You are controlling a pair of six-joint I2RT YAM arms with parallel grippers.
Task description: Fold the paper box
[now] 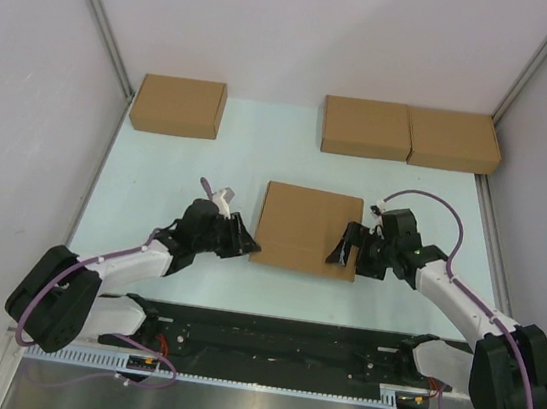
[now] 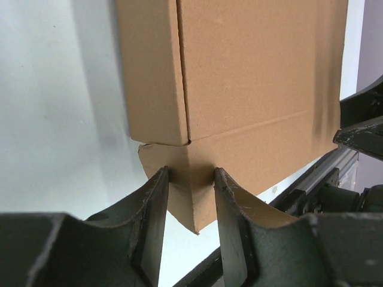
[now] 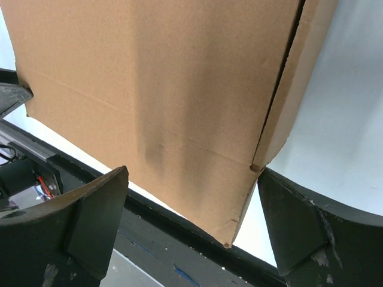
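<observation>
A: Brown cardboard is caught between the fingers (image 2: 154,203) of the left pincer (image 2: 190,176). What is it?

B: A corner tab of the plain brown corrugated-cardboard paper box (image 2: 257,78), sticking out at its near-left corner. That pincer is partly closed, with both fingers pressed on the tab. I judge it pinches there to tuck the tab in, or to steady the box.

A: And the right pincer (image 3: 191,173)?

B: Spread wide, holding nothing. It straddles the near-right corner with bare gaps on either side. It is probably lined up to press the side wall, which gapes a little from the top panel.

A: Does the overhead camera show that?

B: No. From above, the box reads as a flat, closed rectangle in the middle of the pale green surface (image 1: 156,179), with a pincer at each near corner. Tab, grip and gaping seam are all lost. It does show what the wrist cameras miss: both arms together and, along the far edge, three compact brown cardboard boxes. One is at the left (image 1: 178,105) and two sit side by side at the right (image 1: 409,134), well apart from the work.
</observation>
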